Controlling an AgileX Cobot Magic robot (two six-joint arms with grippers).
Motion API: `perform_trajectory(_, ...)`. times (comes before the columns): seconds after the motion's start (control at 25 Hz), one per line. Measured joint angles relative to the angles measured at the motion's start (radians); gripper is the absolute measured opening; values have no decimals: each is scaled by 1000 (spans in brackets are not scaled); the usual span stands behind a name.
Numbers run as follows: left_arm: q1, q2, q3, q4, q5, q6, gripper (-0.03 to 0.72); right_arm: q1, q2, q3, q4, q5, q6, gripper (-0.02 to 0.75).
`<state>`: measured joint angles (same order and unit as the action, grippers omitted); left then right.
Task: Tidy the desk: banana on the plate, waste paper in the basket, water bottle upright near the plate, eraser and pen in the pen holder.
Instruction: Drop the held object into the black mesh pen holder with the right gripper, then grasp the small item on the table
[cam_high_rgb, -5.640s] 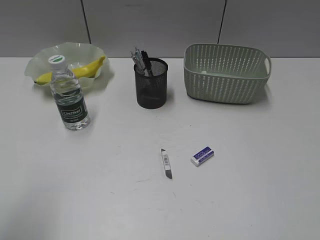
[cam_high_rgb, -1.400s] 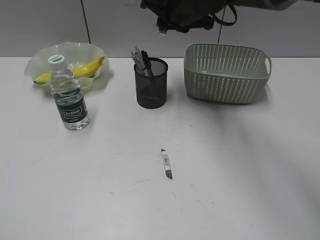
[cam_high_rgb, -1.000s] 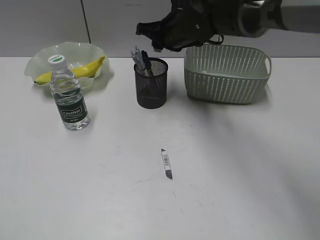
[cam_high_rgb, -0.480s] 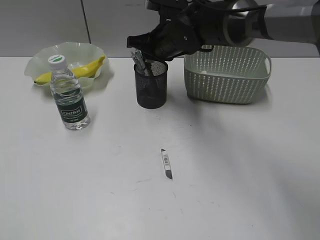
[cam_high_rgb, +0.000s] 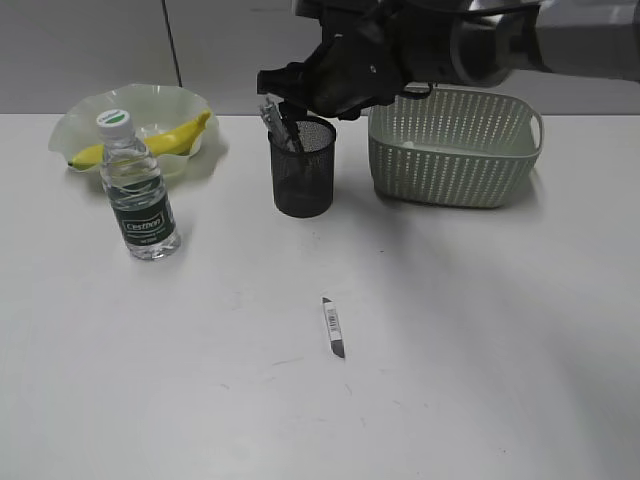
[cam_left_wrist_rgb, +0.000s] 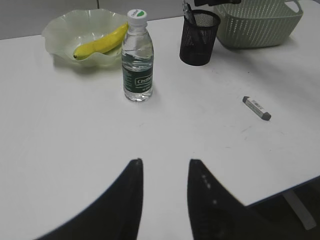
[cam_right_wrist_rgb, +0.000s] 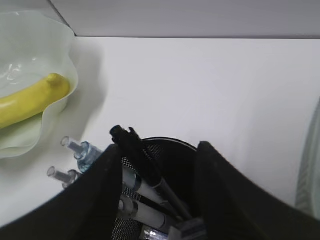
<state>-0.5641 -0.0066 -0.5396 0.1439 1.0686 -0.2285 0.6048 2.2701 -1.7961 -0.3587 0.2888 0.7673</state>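
Note:
The banana (cam_high_rgb: 160, 140) lies in the pale green plate (cam_high_rgb: 75, 125) at the back left. The water bottle (cam_high_rgb: 138, 190) stands upright in front of the plate. My right gripper (cam_high_rgb: 288, 98) hangs open over the black mesh pen holder (cam_high_rgb: 302, 175), one finger on each side of its mouth (cam_right_wrist_rgb: 159, 147). The eraser (cam_right_wrist_rgb: 187, 231) lies among several pens inside the holder. A short grey pen (cam_high_rgb: 333, 327) lies on the desk (cam_high_rgb: 480, 330). My left gripper (cam_left_wrist_rgb: 162, 162) is open and empty above the desk's near part. The waste paper is just visible inside the basket.
The sage green basket (cam_high_rgb: 455, 150) stands right of the pen holder, under my right arm; its inside is mostly hidden. A grey panelled wall runs behind the desk. The desk's near edge shows in the left wrist view (cam_left_wrist_rgb: 280, 187).
The eraser has left the desk. My right arm came in from above and lowered over the pen holder. Bottle, banana and grey pen have not moved.

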Motion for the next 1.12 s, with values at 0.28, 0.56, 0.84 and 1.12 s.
perform_trajectory(0.28, 0, 0, 0, 0, 0, 0, 230, 1, -131, 0, -6, 279, -36, 389)
perform_trajectory(0.56, 0, 0, 0, 1, 0, 0, 230, 2, -260, 0, 80, 649, -430, 390)
perform_trajectory(0.84, 0, 0, 0, 4, 0, 0, 230, 2, -355, 6, 114, 902, -641, 372)
perform_trajectory(1.12, 0, 0, 0, 6, 0, 0, 230, 2, -563, 290, 164, 914, -696, 279)
